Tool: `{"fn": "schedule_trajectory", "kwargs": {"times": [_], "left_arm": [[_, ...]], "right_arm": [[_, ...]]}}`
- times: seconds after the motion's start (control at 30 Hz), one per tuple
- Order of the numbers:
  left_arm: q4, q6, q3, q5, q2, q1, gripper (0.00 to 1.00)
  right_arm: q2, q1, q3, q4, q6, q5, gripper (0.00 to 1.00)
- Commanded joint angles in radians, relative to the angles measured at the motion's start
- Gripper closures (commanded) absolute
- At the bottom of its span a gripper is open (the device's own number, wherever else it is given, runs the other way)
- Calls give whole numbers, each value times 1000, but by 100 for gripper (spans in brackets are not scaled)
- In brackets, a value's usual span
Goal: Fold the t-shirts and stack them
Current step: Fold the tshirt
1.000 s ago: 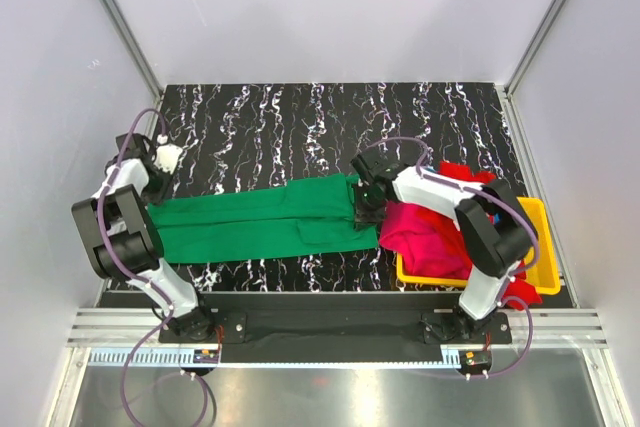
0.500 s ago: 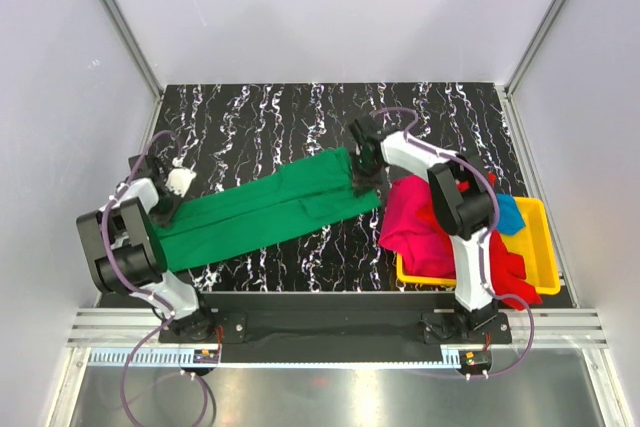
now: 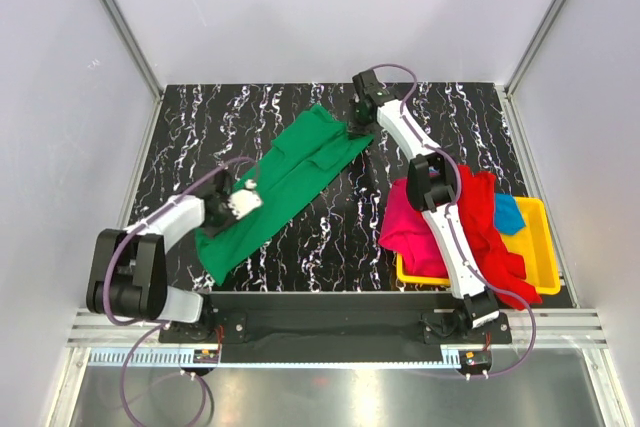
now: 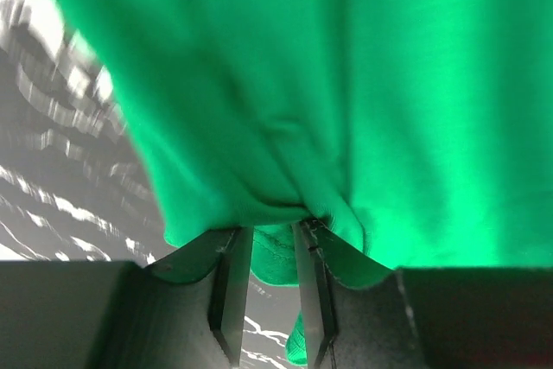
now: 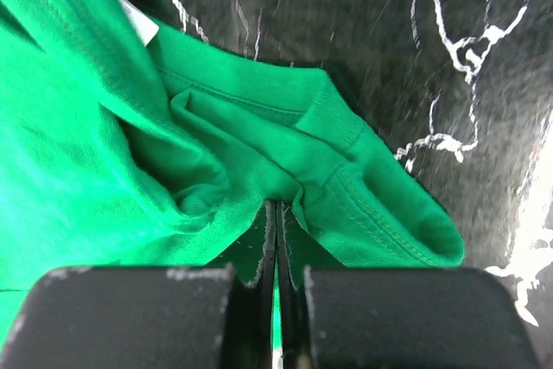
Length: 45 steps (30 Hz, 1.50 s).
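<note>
The fingers [image 4: 229, 291] of our left gripper [image 3: 240, 202] are clamped on a bunched fold of the green t-shirt [image 3: 290, 177] at its near left end. Our right gripper [image 5: 277, 213] has its fingers pressed almost together, with a thin edge of the same shirt near the collar between them, at the far middle of the table [image 3: 250, 112]. Between the two grips the shirt runs as a long folded band, slanting from near left to far right. We see the pink t-shirt [image 3: 410, 227] draped over the left rim of the yellow tray [image 3: 545, 247] at the near right. The red t-shirt [image 3: 480, 212] and blue t-shirt [image 3: 508, 214] lie in the tray.
</note>
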Motion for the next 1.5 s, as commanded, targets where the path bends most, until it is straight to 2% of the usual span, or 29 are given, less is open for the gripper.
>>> {"fn": "schedule_trajectory", "kwargs": {"times": [0.0,0.13,0.33,0.5,0.77,0.87,1.0,1.1,1.17,1.33,1.47], "left_arm": [[-81,2,-65,77,12,-124,69],[-119,-22,-64,106,10,-308,68],[-160,-53,-52,166,6,-514,68],[-228,-85,-7,238,-26,-575,63],[-366,-121,36,129,-198,-551,50],[-427,-118,80,117,-256,-485,46],[-404,-113,111,115,-274,-306,40],[-342,-136,114,114,-206,-194,40],[-285,-147,99,92,-166,-164,40],[-219,-131,43,78,-151,-155,39],[-220,-141,19,120,-129,-160,39]], "right_arm": [[55,-19,2,58,76,-27,100],[94,-17,81,130,126,-47,100],[98,-22,94,250,137,-20,100],[49,-22,82,248,125,-33,98],[-148,-27,-15,248,85,28,87],[-239,-37,-93,253,109,48,77],[-333,-48,-271,303,149,72,62],[-331,-65,-348,299,188,86,60],[-296,-73,-342,288,206,57,58],[-192,-82,-245,211,241,31,56],[-137,-100,-270,243,310,-18,58]]}}
